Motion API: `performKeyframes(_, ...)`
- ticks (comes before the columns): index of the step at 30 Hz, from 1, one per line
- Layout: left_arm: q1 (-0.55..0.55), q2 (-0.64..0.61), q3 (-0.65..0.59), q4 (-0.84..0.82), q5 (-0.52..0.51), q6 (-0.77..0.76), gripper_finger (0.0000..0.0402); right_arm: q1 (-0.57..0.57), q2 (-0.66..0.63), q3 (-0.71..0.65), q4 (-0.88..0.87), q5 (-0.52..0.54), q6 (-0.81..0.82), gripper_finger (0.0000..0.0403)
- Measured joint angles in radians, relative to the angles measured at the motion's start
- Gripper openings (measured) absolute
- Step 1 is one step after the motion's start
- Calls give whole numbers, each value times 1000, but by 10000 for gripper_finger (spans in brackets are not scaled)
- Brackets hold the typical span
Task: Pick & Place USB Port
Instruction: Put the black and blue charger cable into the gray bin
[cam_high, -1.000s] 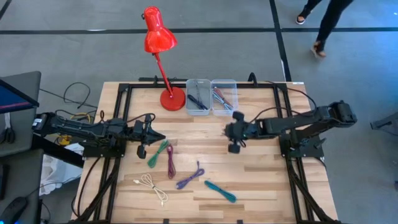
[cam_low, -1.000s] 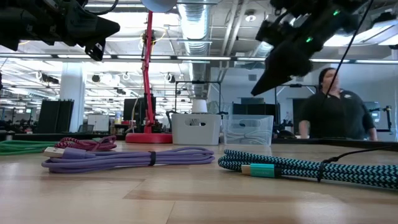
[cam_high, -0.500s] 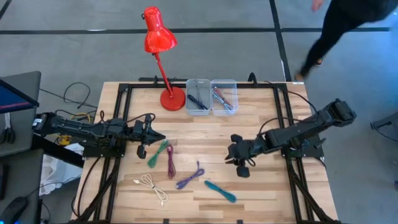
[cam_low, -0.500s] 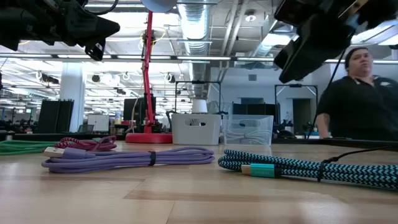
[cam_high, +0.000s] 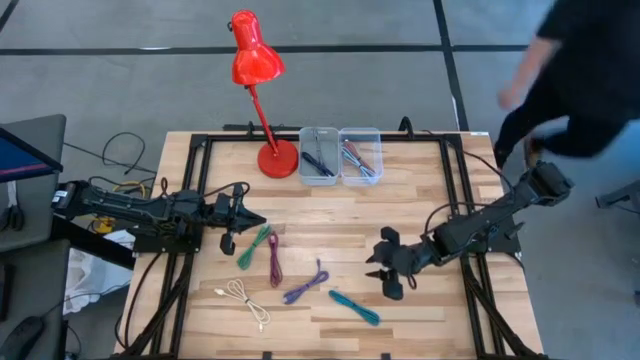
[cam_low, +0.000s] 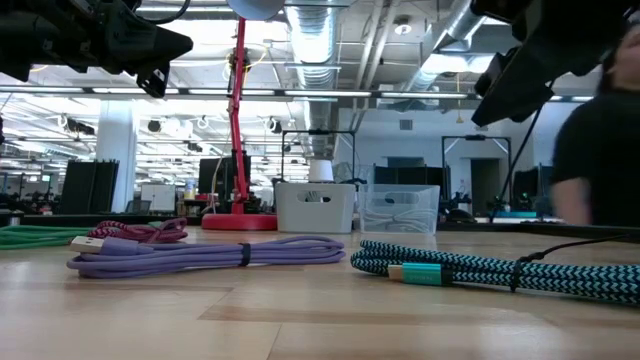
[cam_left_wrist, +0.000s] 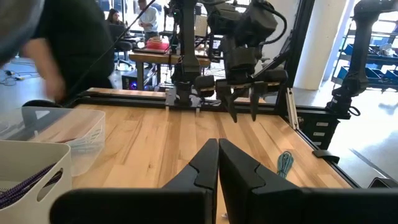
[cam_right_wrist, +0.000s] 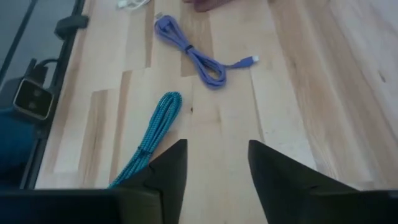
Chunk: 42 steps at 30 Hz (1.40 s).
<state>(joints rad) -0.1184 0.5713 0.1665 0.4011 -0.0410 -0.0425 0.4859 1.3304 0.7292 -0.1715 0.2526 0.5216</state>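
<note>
— Where is your right gripper (cam_high: 383, 273) at this moment?

— It hangs above the table (cam_high: 420, 200), on my right half of it, toward the near edge. My fingers (cam_right_wrist: 278, 176) are spread apart, and nothing is between them.

— And the cable you are after?

— The teal cable (cam_high: 355, 307) lies flat on the wood just beside my gripper, a little nearer the front edge and toward the table's middle. In my wrist view one end of it runs up next to my finger, but I am not touching it. The purple cable (cam_high: 306, 284) lies just past it, farther toward my left side.

— What about the other cables?

— The maroon cable (cam_high: 274, 260) and the green cable (cam_high: 255, 246) lie side by side near my left gripper (cam_high: 243, 219), and the white cable (cam_high: 245, 301) is near the front edge on that side.

— And the left gripper?

— It waits above the left part of the table, its fingers pressed together and holding nothing.

— Where are the bins?

— The two bins (cam_high: 340, 155) stand at the far edge, beside the red lamp (cam_high: 256, 70), with cables inside.
</note>
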Motion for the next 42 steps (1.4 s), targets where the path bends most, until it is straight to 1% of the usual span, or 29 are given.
performKeyframes(4,0,0,0,0,0,0,12,25,26,0,-1,14,59,182)
performKeyframes(8,0,0,0,0,0,0,12,49,113,22,-1,11,90,178)
performKeyframes(15,0,0,0,-1,1,-28,12,80,281,148,-9,24,83,158)
performKeyframes(19,0,0,0,-1,1,-45,12,90,348,217,-59,79,87,152)
performKeyframes(23,0,0,0,-5,1,-45,12,90,429,282,-98,89,131,151)
performKeyframes(29,0,0,0,-15,1,-45,12,97,548,376,-121,90,134,159)
performKeyframes(34,0,8,0,-19,6,-45,12,93,609,434,-210,93,167,165)
performKeyframes(36,0,11,0,-24,11,-45,12,94,620,450,-216,90,192,167)
performKeyframes(42,0,20,0,-19,14,-45,12,97,608,454,-235,62,213,172)
